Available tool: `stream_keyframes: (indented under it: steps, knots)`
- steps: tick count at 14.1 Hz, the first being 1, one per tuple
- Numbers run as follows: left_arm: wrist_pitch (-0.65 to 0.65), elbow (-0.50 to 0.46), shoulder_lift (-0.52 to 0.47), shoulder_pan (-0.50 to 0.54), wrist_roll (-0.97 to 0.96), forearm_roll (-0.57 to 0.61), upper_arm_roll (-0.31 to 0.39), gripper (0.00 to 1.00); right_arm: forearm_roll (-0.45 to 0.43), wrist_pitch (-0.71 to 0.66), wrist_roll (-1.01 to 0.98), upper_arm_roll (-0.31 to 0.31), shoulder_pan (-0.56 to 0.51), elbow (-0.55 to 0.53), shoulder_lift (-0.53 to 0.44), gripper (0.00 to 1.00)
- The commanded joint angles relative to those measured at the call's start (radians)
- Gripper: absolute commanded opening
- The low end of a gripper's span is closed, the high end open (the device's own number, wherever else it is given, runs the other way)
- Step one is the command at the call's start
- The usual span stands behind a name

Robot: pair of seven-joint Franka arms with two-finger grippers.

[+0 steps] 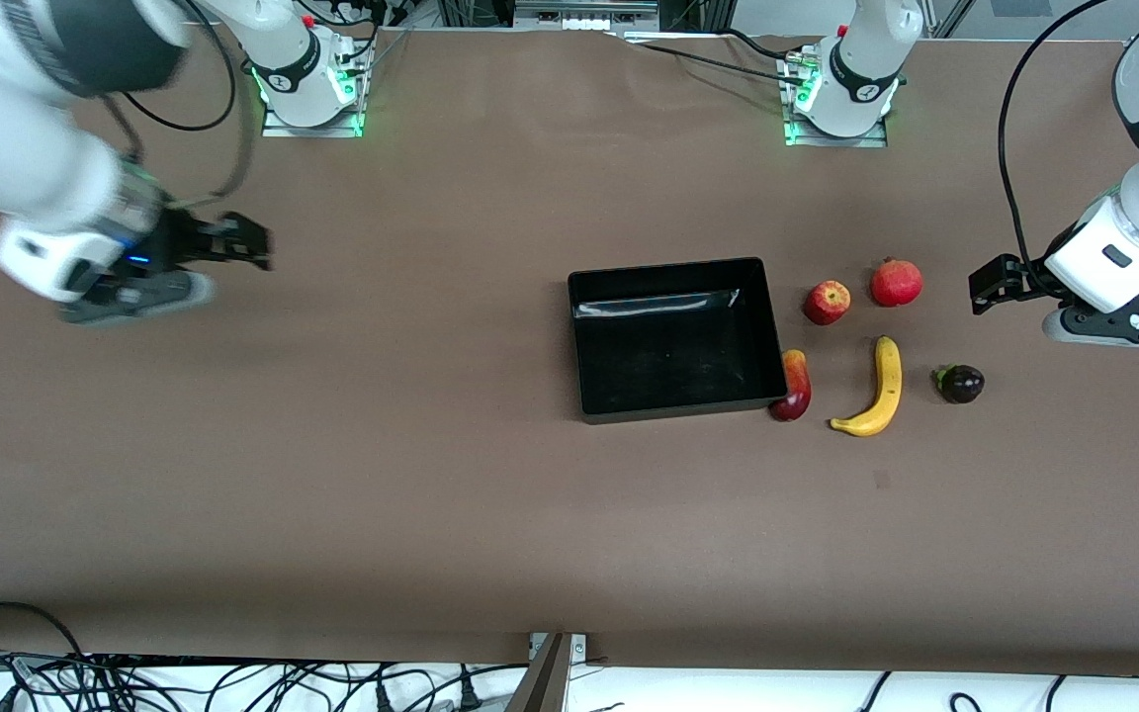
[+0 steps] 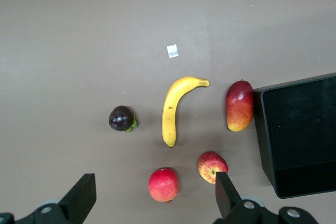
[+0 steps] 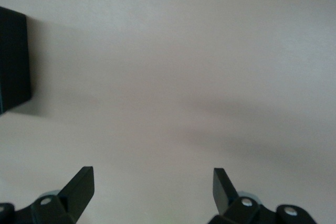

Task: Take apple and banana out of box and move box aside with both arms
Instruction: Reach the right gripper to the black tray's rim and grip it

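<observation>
The black tray [image 1: 673, 396] lies mid-table, empty. At its left-arm end lie the yellow banana [image 1: 881, 388] and, farther from the front camera, the red-and-yellow apple [image 1: 828, 302]. My left gripper [image 1: 987, 287] is open and empty, up in the air toward the left arm's end of the table, beside the fruits. Its wrist view shows the banana [image 2: 173, 108], the apple [image 2: 211, 166] and the tray [image 2: 265, 129]. My right gripper [image 1: 251, 245] is open and empty over bare table toward the right arm's end. Its wrist view [image 3: 153, 174] shows only a tray corner [image 3: 13, 61].
A red-and-yellow mango [image 1: 793, 386] lies against the tray's wall. A round red fruit [image 1: 897, 282] sits beside the apple. A dark purple mangosteen [image 1: 961, 383] lies beside the banana. A small white scrap [image 2: 172, 51] lies on the brown table.
</observation>
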Motion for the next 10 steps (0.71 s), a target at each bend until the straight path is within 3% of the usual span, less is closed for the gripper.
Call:
stream_keyframes:
  steps: [1, 5, 10]
  knots:
    - [0.010, -0.027, -0.032, -0.007, 0.017, -0.022, 0.018, 1.00, 0.004, 0.104, 0.155, -0.007, 0.123, 0.010, 0.097, 1.00]
    - [-0.101, 0.002, -0.034, -0.001, 0.016, -0.021, 0.025, 1.00, 0.004, 0.302, 0.408, -0.007, 0.311, 0.010, 0.243, 1.00]
    - [-0.111, 0.013, -0.023, 0.039, 0.017, -0.022, 0.025, 1.00, -0.011, 0.635, 0.553, -0.010, 0.466, 0.015, 0.439, 1.00]
